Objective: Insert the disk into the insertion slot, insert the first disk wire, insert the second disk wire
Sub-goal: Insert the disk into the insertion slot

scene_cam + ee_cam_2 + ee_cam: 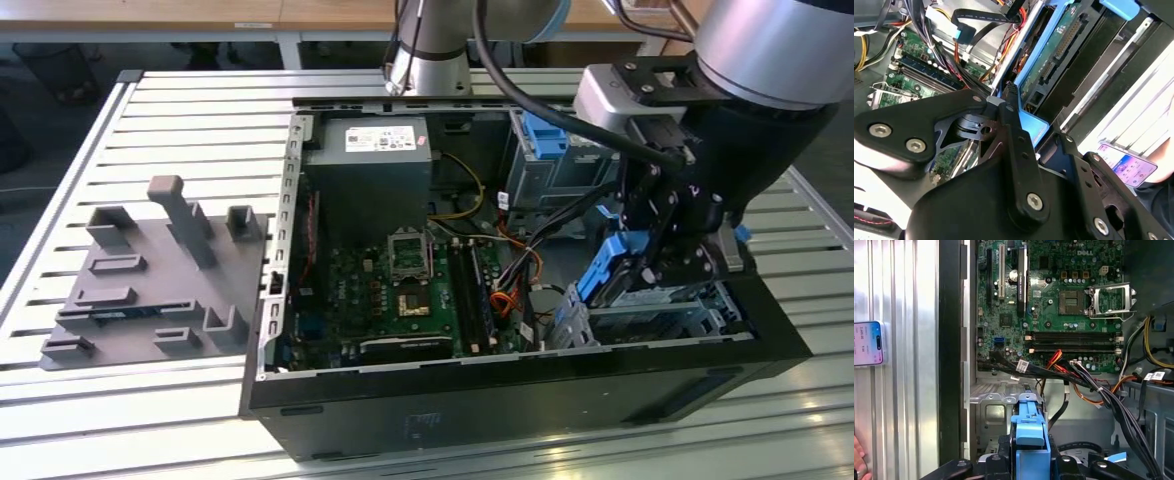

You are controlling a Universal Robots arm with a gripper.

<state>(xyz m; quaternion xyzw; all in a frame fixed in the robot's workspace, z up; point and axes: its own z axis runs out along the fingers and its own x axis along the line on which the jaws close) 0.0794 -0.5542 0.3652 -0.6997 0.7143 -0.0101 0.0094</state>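
In the exterior view my gripper (641,262) hangs inside the open computer case, toward the exterior view's right, part open around the disk (611,268). The disk stands on edge in its bright blue carrier. It sits just above the insertion slot (654,322), a low silver perforated cage. In the first wrist view the blue carrier (1029,437) sticks out between the black fingers (1070,466), with the silver cage (996,412) beyond it. The second wrist view shows the disk's green underside (1059,47) and a finger (1015,137) beside the blue frame (1033,127). Loose black and orange wires (1079,377) run close by.
A taller grey cage with a blue tab (547,150) stands behind the slot. The motherboard (400,285) and power supply (367,165) take up the rest of the case. A grey fixture plate (147,280) lies on the slatted table. A phone (867,342) and a person's hand (858,460) are outside the case.
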